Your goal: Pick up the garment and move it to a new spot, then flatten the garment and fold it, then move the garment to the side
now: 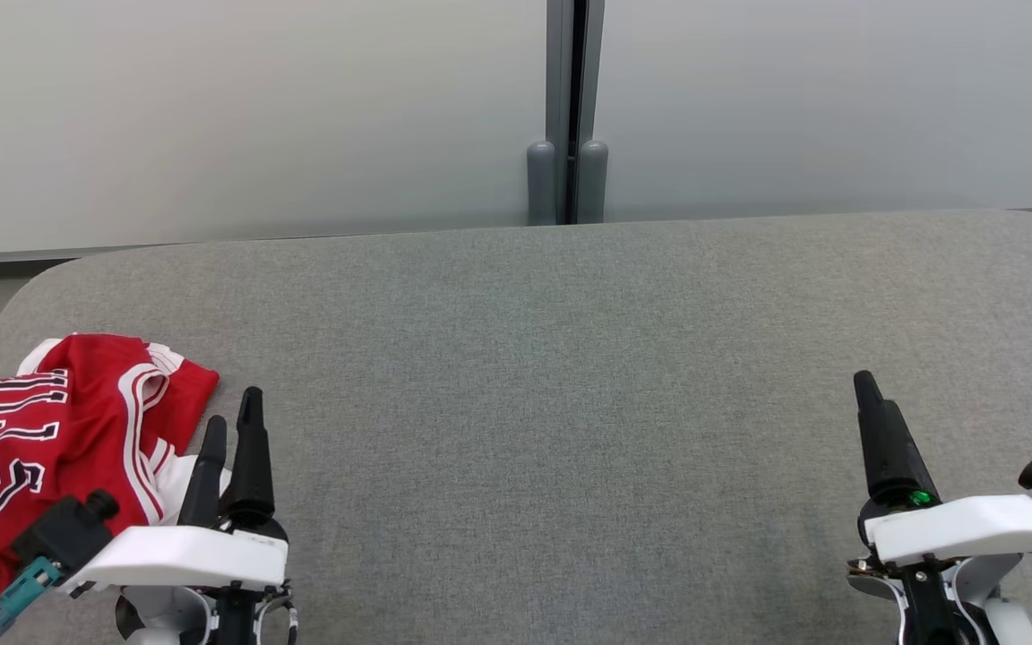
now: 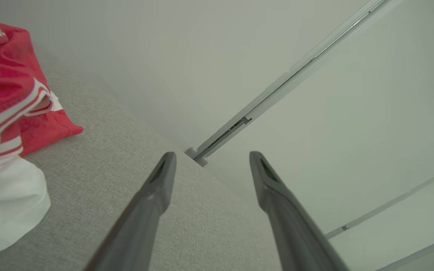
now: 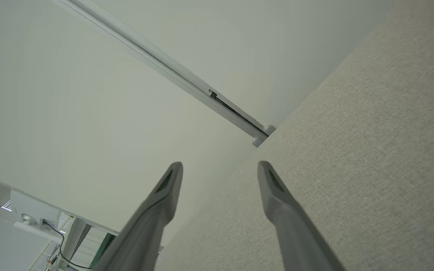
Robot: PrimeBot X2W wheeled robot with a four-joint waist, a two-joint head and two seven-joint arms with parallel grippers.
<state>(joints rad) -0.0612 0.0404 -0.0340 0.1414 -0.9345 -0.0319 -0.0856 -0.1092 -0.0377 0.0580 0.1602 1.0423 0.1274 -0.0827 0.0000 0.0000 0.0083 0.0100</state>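
Garment (image 1: 50,439): red, with white trim and dark lettering. It lies crumpled on the left front end of the grey table (image 1: 570,358) and runs out past the left edge of the head view.

Left gripper (image 1: 234,408): fingers apart, nothing between them. It sits just beside the garment's right edge. In the left wrist view the cloth lies off to one side of the fingers, not in the gap.

Right gripper (image 3: 220,165): also spread wide and holding nothing. It is raised over bare table at the right end, well apart from the garment.

We judge the step in hand to be the first pick-up, not yet begun.

To do it well:
- We would turn the left gripper toward the heap.
- We would come down on a raised, bunched ridge near the trimmed edge, not on a flat single layer.
- We would close through several layers so the cloth does not slip out.
- We would lift until the hem hangs clear of the table, then carry it toward the open middle.
- The right gripper can wait there for the spreading.

Containers: none that we can make out. The table is the only thing bearing anything, and what it bears is the garment.
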